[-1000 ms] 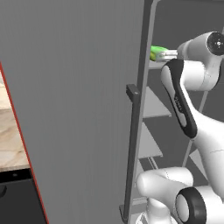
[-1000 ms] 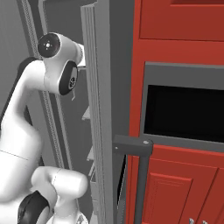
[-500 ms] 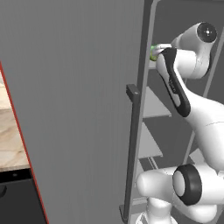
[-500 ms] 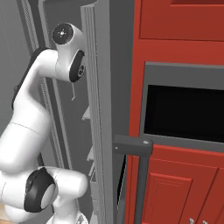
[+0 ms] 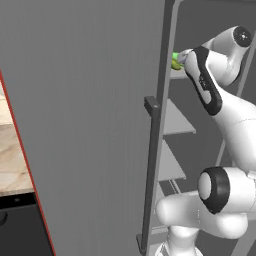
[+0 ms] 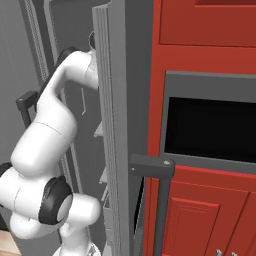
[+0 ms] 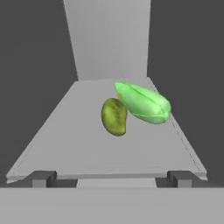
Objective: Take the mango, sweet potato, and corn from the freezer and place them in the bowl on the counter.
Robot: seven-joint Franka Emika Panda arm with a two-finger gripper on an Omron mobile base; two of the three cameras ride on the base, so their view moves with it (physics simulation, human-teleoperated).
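In the hand view an olive-green mango (image 7: 114,116) lies on a grey freezer shelf (image 7: 65,140). The bright green corn (image 7: 144,103) leans against its far right side. My gripper (image 7: 111,178) is open and empty, its fingertips (image 7: 41,178) wide apart at the shelf's near edge, short of both items. In the left base view the arm reaches past the open freezer door (image 5: 90,125) to the upper shelf, where a bit of green corn (image 5: 176,61) shows. The sweet potato is hidden and the bowl is out of view.
The door's vertical bar handle (image 5: 150,170) stands close to the left of the arm. Lower freezer shelves (image 5: 175,120) sit below the hand. The marbled counter (image 5: 12,160) lies far left. Red cabinets (image 6: 200,50) and a black appliance front (image 6: 210,130) flank the freezer's right.
The arm has stretched deeper into the freezer toward the upper shelf, its hand passing behind the door edge in the right base view. The jaws stayed open.
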